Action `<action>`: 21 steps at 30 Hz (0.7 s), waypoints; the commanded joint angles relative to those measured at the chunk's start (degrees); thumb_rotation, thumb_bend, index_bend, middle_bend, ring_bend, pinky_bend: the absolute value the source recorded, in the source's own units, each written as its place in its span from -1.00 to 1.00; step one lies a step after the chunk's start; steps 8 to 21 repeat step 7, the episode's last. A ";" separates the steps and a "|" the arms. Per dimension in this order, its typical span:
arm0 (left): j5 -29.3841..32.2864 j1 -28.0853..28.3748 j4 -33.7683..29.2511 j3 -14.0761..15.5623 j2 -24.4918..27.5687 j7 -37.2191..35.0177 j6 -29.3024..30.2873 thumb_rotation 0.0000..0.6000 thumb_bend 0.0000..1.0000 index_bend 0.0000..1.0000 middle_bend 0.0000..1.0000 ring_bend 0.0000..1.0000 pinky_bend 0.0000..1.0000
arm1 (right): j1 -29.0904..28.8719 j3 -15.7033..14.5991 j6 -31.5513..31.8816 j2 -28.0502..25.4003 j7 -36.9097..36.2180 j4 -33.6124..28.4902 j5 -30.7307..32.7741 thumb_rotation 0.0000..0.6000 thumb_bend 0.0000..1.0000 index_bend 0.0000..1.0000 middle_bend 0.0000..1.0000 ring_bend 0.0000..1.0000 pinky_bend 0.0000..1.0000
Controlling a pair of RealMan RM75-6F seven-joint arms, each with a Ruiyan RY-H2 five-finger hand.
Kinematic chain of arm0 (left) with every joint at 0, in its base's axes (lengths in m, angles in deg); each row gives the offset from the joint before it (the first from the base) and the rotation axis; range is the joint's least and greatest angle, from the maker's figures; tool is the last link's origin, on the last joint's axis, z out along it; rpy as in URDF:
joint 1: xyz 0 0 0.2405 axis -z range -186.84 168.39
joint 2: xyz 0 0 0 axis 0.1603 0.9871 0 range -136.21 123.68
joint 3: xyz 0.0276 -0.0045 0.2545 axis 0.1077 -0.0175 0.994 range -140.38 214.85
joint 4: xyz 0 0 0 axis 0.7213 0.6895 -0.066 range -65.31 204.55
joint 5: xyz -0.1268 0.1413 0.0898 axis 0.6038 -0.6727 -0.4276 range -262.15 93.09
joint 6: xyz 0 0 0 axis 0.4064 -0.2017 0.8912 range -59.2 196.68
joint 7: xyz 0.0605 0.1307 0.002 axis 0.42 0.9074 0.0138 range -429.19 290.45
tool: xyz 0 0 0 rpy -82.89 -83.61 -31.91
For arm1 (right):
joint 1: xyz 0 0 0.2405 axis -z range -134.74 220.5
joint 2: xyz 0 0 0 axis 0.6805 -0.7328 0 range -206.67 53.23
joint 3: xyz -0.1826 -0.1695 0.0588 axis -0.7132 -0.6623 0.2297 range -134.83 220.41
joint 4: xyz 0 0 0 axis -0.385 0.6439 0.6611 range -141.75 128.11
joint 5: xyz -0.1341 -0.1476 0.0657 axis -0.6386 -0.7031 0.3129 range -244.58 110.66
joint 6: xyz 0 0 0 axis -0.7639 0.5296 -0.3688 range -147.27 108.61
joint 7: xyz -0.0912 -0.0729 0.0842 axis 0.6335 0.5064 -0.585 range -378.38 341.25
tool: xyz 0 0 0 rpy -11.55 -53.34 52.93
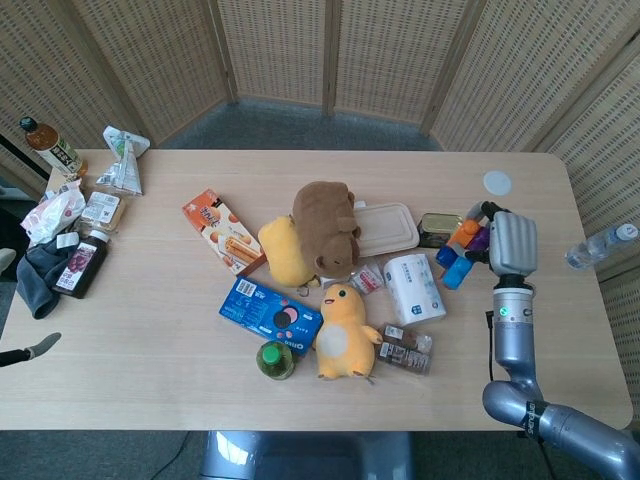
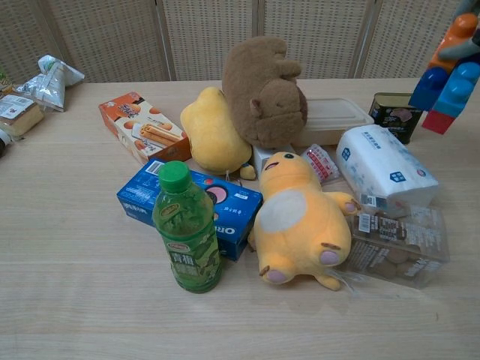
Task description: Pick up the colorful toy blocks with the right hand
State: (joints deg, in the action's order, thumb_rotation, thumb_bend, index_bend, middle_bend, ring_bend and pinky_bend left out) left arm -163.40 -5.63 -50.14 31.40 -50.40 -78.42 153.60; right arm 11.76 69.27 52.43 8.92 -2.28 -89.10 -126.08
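Observation:
The colorful toy blocks (image 1: 458,252), a joined cluster of orange, blue, purple and red pieces, hang in the air above the table's right side. My right hand (image 1: 507,243) grips them from the right, fingers wrapped around the top. In the chest view the toy blocks (image 2: 448,73) float at the upper right edge, well above the tin, and only a grey fingertip shows across the orange piece. My left hand shows only as a fingertip at the left edge of the head view.
Below the blocks lie a white tissue pack (image 1: 414,288), a dark tin (image 1: 438,229) and a clear lidded box (image 1: 386,228). Plush toys (image 1: 324,228), an Oreo box (image 1: 270,310), a green bottle (image 1: 275,359) and a snack box (image 1: 222,231) crowd the middle. A water bottle (image 1: 600,244) lies at the right edge.

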 commanded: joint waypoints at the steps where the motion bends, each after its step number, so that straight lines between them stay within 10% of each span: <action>1: -0.12 -0.10 0.05 -0.09 0.16 -0.39 0.27 1.00 -1.00 -1.00 -1.00 -1.00 -1.00 | -0.42 1.91 2.22 -3.24 3.59 -5.36 1.02 1.00 -0.84 -0.01 0.35 0.53 0.93; 21: -0.50 -0.09 0.05 0.00 0.15 -0.55 0.31 1.00 -1.00 -1.00 -1.00 -1.00 -1.00 | -1.64 3.13 3.92 -5.65 7.32 -10.98 2.09 1.00 -0.84 -0.01 0.35 0.53 0.93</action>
